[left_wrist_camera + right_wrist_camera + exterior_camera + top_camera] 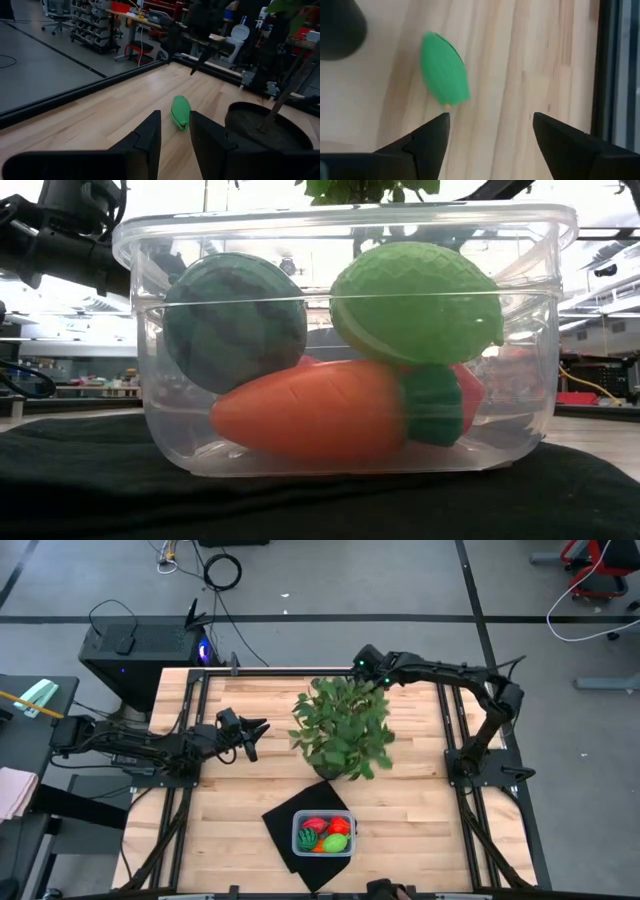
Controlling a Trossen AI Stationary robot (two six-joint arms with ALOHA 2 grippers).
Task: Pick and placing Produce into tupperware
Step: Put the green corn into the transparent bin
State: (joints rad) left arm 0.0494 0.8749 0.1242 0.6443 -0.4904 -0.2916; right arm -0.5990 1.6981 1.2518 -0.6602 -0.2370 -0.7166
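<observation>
The clear tupperware [296,822] stands on a black mat [281,827] near the table's near edge. It holds a dark green striped ball [235,320], a light green piece [415,300], an orange carrot [310,410] and red pieces [338,826]. One more bright green ribbed piece [445,70] lies flat on the wood by the plant pot, hidden under leaves in the high view. My right gripper [490,125] hangs open above it, fingers pointing down and just beside it. My left gripper [175,135] is open, level, left of the plant, pointing at the same green piece [180,111].
A big leafy potted plant [343,725] stands mid-table; its dark pot [265,125] is close to the green piece. The right arm [440,670] reaches over the leaves along the far edge. Black frame rails [200,700] border the table. Bare wood lies left and right of the mat.
</observation>
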